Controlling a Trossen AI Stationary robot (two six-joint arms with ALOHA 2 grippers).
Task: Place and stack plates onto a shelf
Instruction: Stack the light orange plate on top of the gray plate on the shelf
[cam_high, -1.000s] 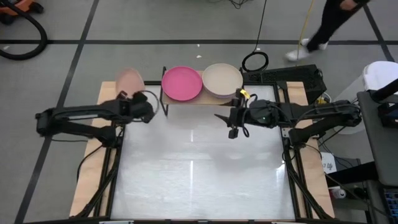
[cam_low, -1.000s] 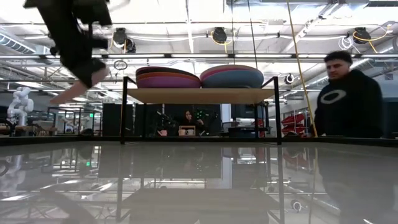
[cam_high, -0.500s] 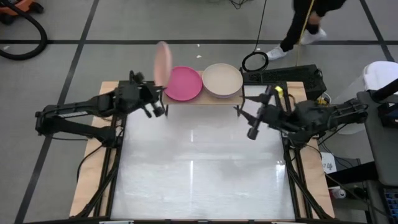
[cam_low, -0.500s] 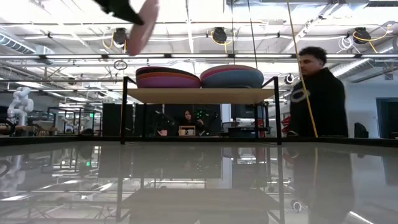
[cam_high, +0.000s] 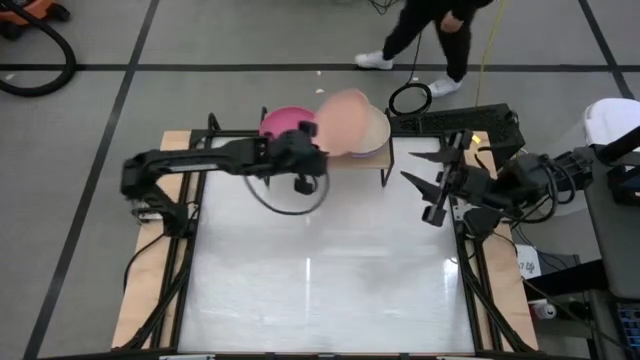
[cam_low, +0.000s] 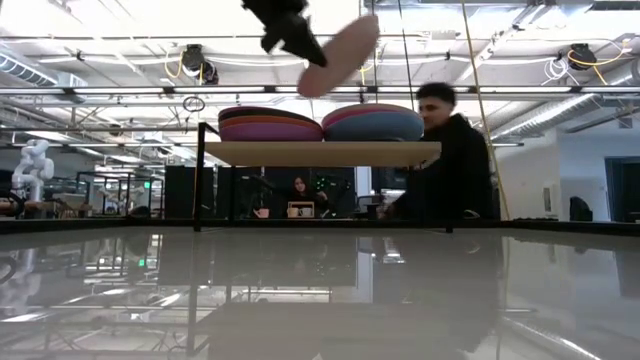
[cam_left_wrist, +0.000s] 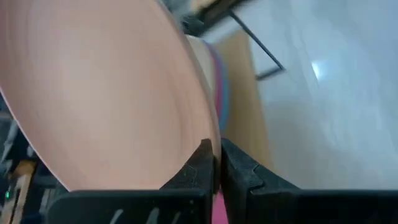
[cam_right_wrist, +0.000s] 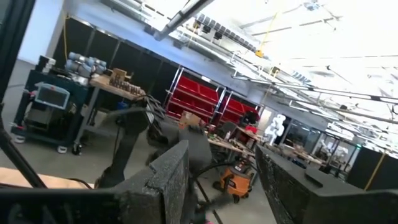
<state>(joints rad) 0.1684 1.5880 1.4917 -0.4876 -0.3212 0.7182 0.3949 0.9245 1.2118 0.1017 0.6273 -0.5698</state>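
A light pink plate (cam_high: 345, 118) (cam_low: 340, 55) hangs tilted in the air above the shelf (cam_low: 320, 153), with my left gripper (cam_left_wrist: 217, 165) (cam_high: 312, 160) shut on it. The shelf, a light-wood board on black legs at the table's far edge, bears two stacks of plates. The left stack (cam_low: 270, 125) has a magenta plate (cam_high: 283, 122) on top. The right stack (cam_low: 372, 122) has a beige plate (cam_high: 378, 130) on top, partly hidden under the held plate. My right gripper (cam_high: 428, 180) (cam_right_wrist: 221, 180) stands open and raised near the table's right edge, with nothing between its fingers. My left gripper pinches the pink plate's rim (cam_left_wrist: 208, 134) between its two fingers, on the side of the plate nearest the arm. The fingers (cam_low: 300, 45) come from the table's left, slanting down. The plate is lifted clear, tilted, above the two stacks.
A person (cam_low: 450, 150) walks past beyond the table's far edge, behind the shelf. The white tabletop (cam_high: 320, 270) spreads out before the shelf. Black frame rails (cam_high: 470, 270) run along the table's sides.
My left gripper has swung up and toward the table's right along the far edge, rolling. The pink plate went from left of the shelf, through edge-on, to tilted above the stacks. My right gripper has drawn back toward the right edge and risen. The person has walked leftward.
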